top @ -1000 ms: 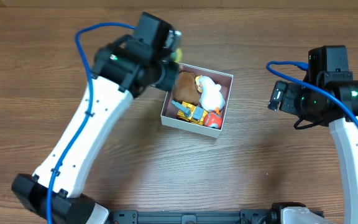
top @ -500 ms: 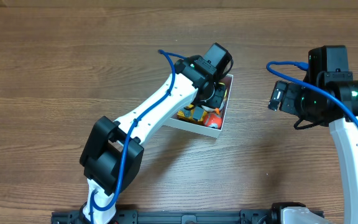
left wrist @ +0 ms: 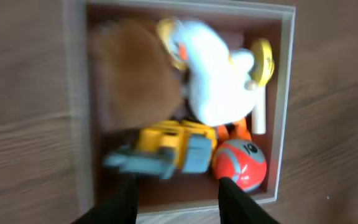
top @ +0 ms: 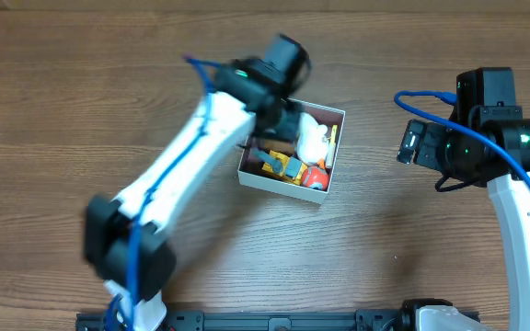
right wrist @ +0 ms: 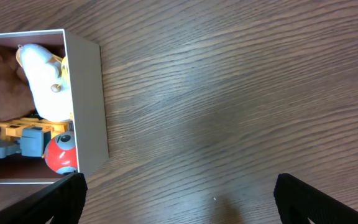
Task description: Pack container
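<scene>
The container [top: 282, 186], a shallow white box with a dusky pink inside, stands mid-table. It holds a brown plush [left wrist: 132, 74], a white plush duck [left wrist: 213, 81], a yellow and grey digger [left wrist: 166, 149] and a red-orange ball [left wrist: 240, 163]. My left gripper [left wrist: 178, 194] hangs above the box's back-left part, open and empty. In the overhead view its arm is blurred and covers the box's left half. My right gripper [right wrist: 179, 186] is wide open and empty over bare wood to the right of the container [right wrist: 87, 99].
The table is brown wood on all sides of the box. The right arm [top: 486, 138] stands at the right edge. The left arm's base [top: 122, 257] is at the front left.
The left arm has swung from the box's back-left corner to over the box, and is still in motion and blurred. The right arm has not moved.
</scene>
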Robot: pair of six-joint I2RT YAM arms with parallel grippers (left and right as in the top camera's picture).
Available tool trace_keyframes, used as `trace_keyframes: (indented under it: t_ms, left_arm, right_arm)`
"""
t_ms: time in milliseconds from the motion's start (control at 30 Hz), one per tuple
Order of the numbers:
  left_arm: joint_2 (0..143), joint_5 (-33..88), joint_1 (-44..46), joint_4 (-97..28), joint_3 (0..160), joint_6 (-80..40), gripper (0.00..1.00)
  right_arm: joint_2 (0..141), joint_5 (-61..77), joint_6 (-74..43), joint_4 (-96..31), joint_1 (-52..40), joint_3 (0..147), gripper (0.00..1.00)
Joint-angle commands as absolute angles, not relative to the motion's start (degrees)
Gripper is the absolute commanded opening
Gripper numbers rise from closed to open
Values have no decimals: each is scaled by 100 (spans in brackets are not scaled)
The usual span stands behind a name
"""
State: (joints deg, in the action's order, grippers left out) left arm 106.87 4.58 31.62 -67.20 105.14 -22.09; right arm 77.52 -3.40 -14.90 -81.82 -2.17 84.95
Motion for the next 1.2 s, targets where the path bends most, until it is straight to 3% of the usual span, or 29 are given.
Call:
trace_keyframes:
  t_ms: [0,67,200,233,267,433,633,1167]
  left_arm:
    - [9677,-93,2746,-7131,10995,-1896,49]
    - [9253,-250,2545,-7356,11098,-1761,52]
    - [8429,-891,2307,-7773,11128,-1675,73]
    - [8169,-1166,2272,-7935,11128,-1691,96]
    - [7975,-1380,2268,-8066,11126,-1723,100]
    - [7207,-2150,2268,-8934,11115,-2421,100]
    - [7032,-2202,2268,-9262,11113,-2486,100]
    - [7255,-2134,2268,-9260,11113,-2488,100]
  right_arm:
    - [7699,-292,-1317,-8103,-187,8514,93]
    - [7531,150,-985,-7935,-191,8517,92]
    - [6838,1057,-714,-7496,-191,8523,97]
    - [6521,1142,-718,-7371,-191,8523,100]
    - [6252,1144,-718,-7290,-191,8523,100]
    - [4770,1146,-720,-7096,-191,8523,100]
    - [3804,1186,-727,-7255,-191,8523,100]
    - [3660,720,-701,-8206,-191,8519,100]
